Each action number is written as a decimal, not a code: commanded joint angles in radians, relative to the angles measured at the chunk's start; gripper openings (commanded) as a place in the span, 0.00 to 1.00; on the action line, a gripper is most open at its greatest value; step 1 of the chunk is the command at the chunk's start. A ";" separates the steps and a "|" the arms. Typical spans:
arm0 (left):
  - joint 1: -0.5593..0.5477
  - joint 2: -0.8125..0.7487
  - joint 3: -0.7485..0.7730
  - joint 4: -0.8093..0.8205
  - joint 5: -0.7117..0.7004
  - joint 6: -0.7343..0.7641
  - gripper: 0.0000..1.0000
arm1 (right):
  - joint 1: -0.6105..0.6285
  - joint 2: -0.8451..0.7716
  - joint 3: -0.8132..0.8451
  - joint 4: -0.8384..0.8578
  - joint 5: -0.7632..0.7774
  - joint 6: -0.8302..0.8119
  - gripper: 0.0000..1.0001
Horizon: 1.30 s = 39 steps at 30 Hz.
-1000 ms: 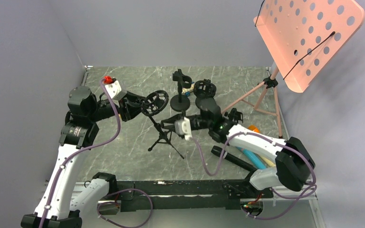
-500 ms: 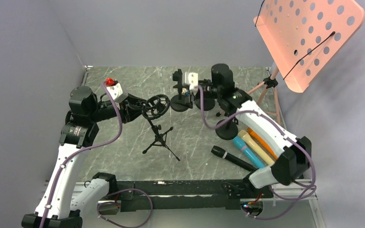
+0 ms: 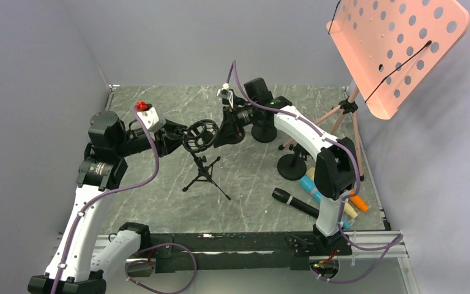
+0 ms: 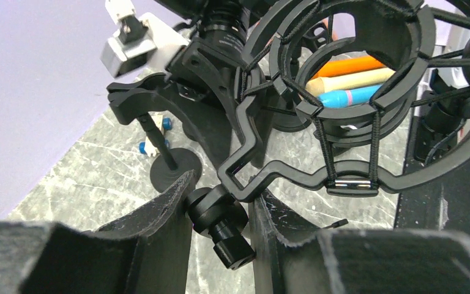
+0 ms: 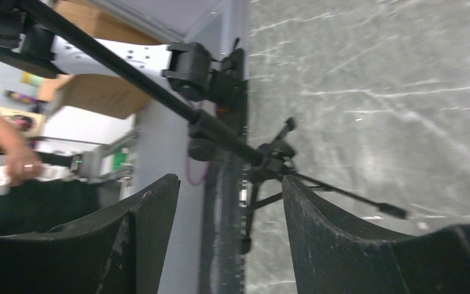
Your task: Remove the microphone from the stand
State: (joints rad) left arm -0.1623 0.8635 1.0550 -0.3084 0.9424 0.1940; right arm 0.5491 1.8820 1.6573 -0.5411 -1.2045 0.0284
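A black tripod stand (image 3: 205, 176) carries an empty ring-shaped shock mount (image 3: 199, 135). My left gripper (image 3: 179, 138) is shut on the stand's swivel joint (image 4: 217, 211) just under the shock mount (image 4: 349, 92). My right gripper (image 3: 222, 132) hangs just right of the ring, open, with nothing between its fingers (image 5: 147, 214). In the right wrist view the stand's pole and tripod hub (image 5: 269, 160) lie beyond the gripper (image 5: 229, 187). A black microphone (image 3: 298, 204) lies on the table at the front right.
Blue (image 4: 349, 97), cream (image 4: 355, 79) and orange (image 4: 349, 66) microphones lie by the right arm. Round-base stands (image 3: 292, 166) (image 3: 263, 132) and a clip stand (image 4: 159, 138) stand at the back. A pink music stand (image 3: 398, 49) rises at the far right.
The right arm swung from the table's middle to the back and then left, beside the shock mount, and its jaws opened. The left gripper kept its hold and the tripod shifted slightly left.
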 commanded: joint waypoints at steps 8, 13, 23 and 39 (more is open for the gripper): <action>0.001 -0.025 -0.016 0.152 -0.038 -0.026 0.00 | 0.052 0.038 0.003 0.128 -0.139 0.331 0.63; 0.001 -0.016 -0.018 0.187 -0.046 -0.066 0.00 | 0.067 0.069 0.004 0.167 -0.132 0.376 0.56; 0.001 -0.005 -0.029 0.227 -0.050 -0.091 0.00 | 0.074 0.089 0.003 0.207 -0.126 0.394 0.51; 0.001 -0.001 -0.032 0.236 -0.090 -0.128 0.00 | 0.086 0.091 0.026 0.208 -0.116 0.347 0.26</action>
State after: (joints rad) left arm -0.1623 0.8722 1.0096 -0.1711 0.8524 0.1070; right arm 0.6292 1.9789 1.6314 -0.3496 -1.3151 0.3923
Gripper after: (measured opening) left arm 0.385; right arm 0.265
